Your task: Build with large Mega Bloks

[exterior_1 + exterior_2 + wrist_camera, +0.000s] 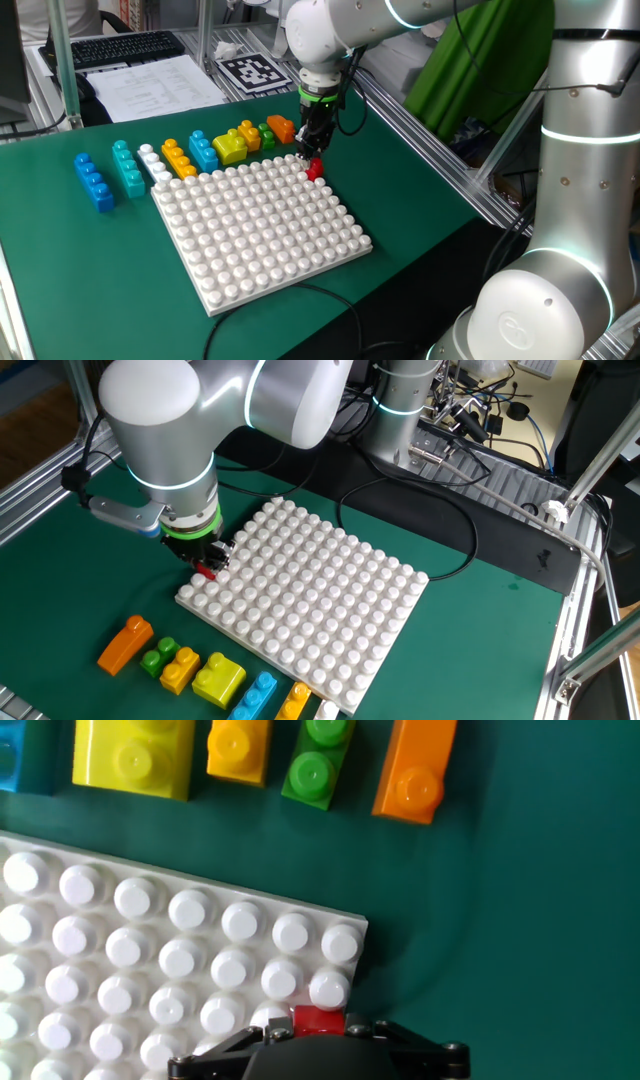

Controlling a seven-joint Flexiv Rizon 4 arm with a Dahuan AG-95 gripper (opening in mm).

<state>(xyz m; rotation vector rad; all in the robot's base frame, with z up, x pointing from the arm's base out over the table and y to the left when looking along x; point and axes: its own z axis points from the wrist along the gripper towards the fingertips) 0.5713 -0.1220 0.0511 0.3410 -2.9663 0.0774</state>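
My gripper is shut on a red brick at the far right corner of the white studded baseplate. In the hand view the red brick sits between the two fingers, right at the baseplate's edge. In the other fixed view the red brick shows just below the gripper, by the baseplate's left corner. Loose Mega Bloks lie in a row beyond the plate: blue, teal, white, orange-yellow, light blue, yellow, green and orange.
A paper sheet, a keyboard and a printed marker tag lie behind the green mat. A black cable runs along the baseplate's near side. Aluminium frame rails border the mat.
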